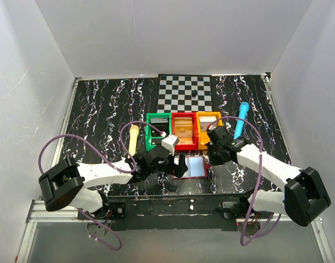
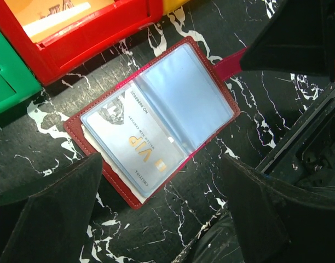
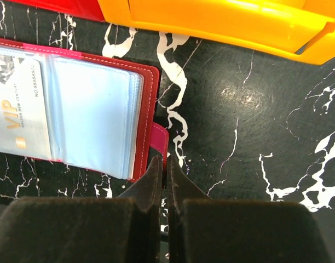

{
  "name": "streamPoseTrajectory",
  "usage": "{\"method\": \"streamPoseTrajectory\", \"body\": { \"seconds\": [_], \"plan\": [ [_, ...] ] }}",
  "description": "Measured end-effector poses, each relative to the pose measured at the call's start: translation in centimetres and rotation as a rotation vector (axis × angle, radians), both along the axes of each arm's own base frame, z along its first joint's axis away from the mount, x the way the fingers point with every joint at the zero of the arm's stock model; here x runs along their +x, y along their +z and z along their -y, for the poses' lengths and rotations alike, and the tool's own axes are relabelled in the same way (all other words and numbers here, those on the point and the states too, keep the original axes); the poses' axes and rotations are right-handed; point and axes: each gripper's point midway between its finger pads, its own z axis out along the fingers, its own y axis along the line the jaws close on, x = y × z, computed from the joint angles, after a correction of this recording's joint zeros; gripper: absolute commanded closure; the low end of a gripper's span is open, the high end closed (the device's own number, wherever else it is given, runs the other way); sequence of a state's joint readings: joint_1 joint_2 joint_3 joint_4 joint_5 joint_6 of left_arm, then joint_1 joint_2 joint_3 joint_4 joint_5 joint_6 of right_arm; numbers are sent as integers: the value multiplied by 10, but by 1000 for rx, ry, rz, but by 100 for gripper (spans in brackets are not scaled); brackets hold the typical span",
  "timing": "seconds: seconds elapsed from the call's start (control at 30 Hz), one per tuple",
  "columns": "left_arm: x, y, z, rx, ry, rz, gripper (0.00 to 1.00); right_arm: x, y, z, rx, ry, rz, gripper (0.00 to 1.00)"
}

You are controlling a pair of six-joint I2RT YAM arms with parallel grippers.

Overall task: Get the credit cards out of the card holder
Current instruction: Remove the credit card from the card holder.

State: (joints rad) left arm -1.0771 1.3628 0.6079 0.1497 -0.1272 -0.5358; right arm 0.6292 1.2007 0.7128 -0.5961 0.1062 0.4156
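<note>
Card holder point(image 1: 192, 167) lies open flat on the black marbled table point(image 1: 102, 109), inside facing up, just in front of the red bin point(image 1: 185, 130) and a little toward the orange bin point(image 1: 208, 123); the green bin point(image 1: 156, 131) is off to the left. Red border all round, pale blue-grey sleeves within.

In the left-hand sleeve sits a pale card point(image 2: 132, 145) printed "VIP" in gold (small print beside it too fine to read). A whitish edge shows beneath it at the holder's lower rim. The right-hand sleeve shows only plain clear plastic.

Left gripper point(image 2: 162, 170) hangs directly over the holder with its jaws spread wide and nothing between them. One dark finger point(image 2: 58, 219) stands off the card's end of the case, the other off the fold's far side. Neither touches it in the wrist view.

Right gripper point(image 3: 165, 164) is clenched, pads pressed together, its tip at the pink tab point(image 3: 159, 139) that sticks out from the holder's right edge. Whether it pinches the tab or merely bears down on it, I cannot tell.
</note>
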Motion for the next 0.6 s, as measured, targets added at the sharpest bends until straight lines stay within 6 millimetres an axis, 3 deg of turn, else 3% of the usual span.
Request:
{"method": "streamPoseTrajectory", "body": {
  "seconds": [0.13,0.23,0.33,0.47,0.6],
  "plan": [
    [-3,0,1,-11,-7,-15,2,5,-3,1,-3,-14,1,96],
    [-6,1,-1,-38,-6,-18,2,7,-1,0,6,-19,5,64],
    [-10,1,-5,-53,-1,-29,2,8,3,-1,22,-26,17,47],
    [-12,4,-8,-71,10,-36,2,7,21,-1,65,-36,70,45],
    [-12,12,-7,-105,9,-31,8,3,45,-5,145,-29,129,54]
  ]
}}
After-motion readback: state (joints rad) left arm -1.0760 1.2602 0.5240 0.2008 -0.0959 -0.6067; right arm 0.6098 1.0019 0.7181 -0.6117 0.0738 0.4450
